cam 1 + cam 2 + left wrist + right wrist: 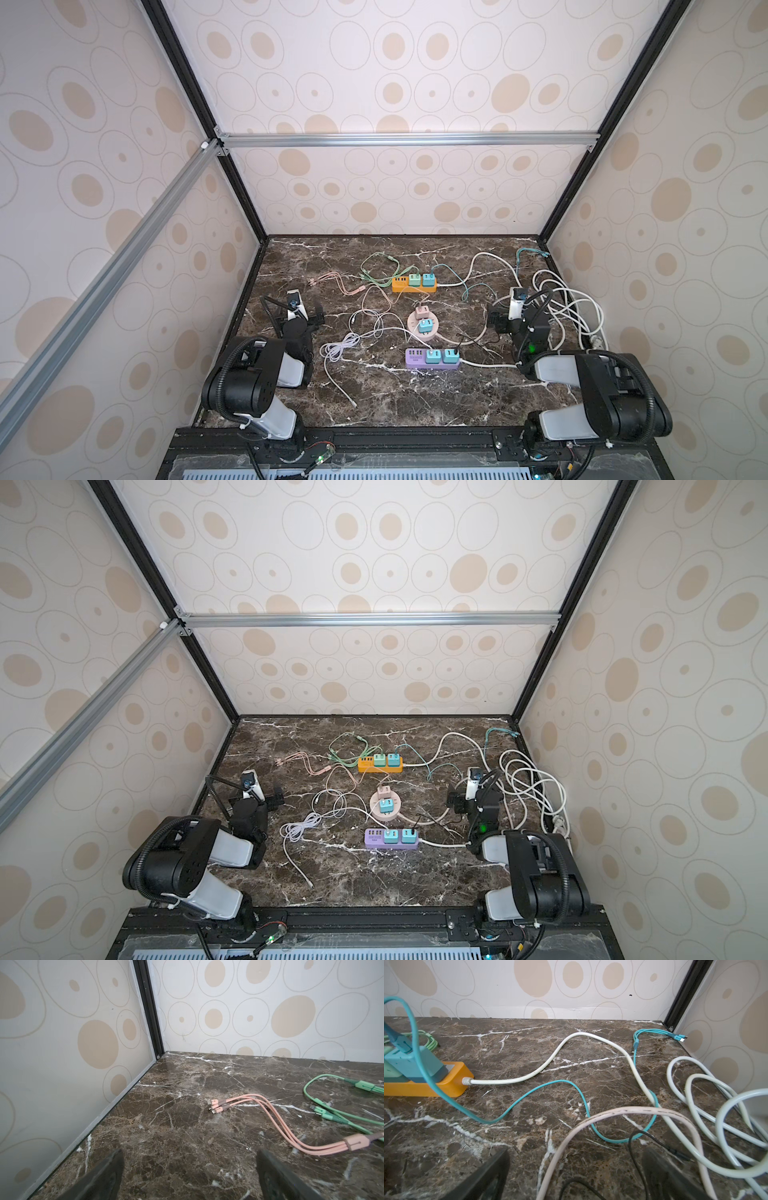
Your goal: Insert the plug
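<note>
Plug [353,403]: probably the white cable's loose end, lying free on the worktop [415,399], lower centre of a top view.
Purple power strip [432,360]: just up and right, a likely socket.
Left fingers [99,1176]: spread wide, empty, ready.
Right fingers [483,1176]: spread wide, gripping nothing, with cables [633,1110] lying between them.

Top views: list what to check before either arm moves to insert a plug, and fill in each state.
1. Left gripper open and empty: ok.
2. Right gripper open and empty: ok.
3. Loose cable available to pick up: ok. The white cable lies coiled on the table, left of the purple power strip, with one end free.
4. Free port on the purple power strip: cannot tell; its small ports are too tiny to read in both top views.
5. Right gripper's path free of cords: not ok. A pale pink cord lies right in front of its open jaws.
6. Left gripper's path free: ok, bare marble ahead.
</note>
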`<action>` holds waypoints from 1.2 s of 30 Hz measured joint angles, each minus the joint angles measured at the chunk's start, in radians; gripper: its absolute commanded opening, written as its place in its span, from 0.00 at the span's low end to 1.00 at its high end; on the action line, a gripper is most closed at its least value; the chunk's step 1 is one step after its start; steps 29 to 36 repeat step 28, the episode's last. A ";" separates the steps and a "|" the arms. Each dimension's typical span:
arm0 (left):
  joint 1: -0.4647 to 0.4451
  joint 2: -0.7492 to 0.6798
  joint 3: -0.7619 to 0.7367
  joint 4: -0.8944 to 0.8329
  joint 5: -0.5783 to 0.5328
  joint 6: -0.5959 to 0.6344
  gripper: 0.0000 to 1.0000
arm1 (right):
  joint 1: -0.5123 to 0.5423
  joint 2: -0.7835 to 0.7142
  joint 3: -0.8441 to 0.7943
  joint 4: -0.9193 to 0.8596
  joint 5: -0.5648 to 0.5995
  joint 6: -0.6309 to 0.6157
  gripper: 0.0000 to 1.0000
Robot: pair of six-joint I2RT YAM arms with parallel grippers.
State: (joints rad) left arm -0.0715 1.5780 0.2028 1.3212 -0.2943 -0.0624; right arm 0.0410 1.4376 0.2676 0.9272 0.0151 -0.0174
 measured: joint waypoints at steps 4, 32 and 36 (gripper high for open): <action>0.000 0.000 0.000 0.010 0.002 0.000 0.98 | 0.083 0.115 -0.007 0.108 0.091 -0.041 0.99; 0.000 0.000 0.000 0.025 0.002 0.003 0.98 | -0.026 0.113 0.154 -0.145 -0.062 0.005 1.00; 0.000 0.000 0.000 0.025 0.002 0.003 0.98 | -0.026 0.113 0.154 -0.145 -0.062 0.005 1.00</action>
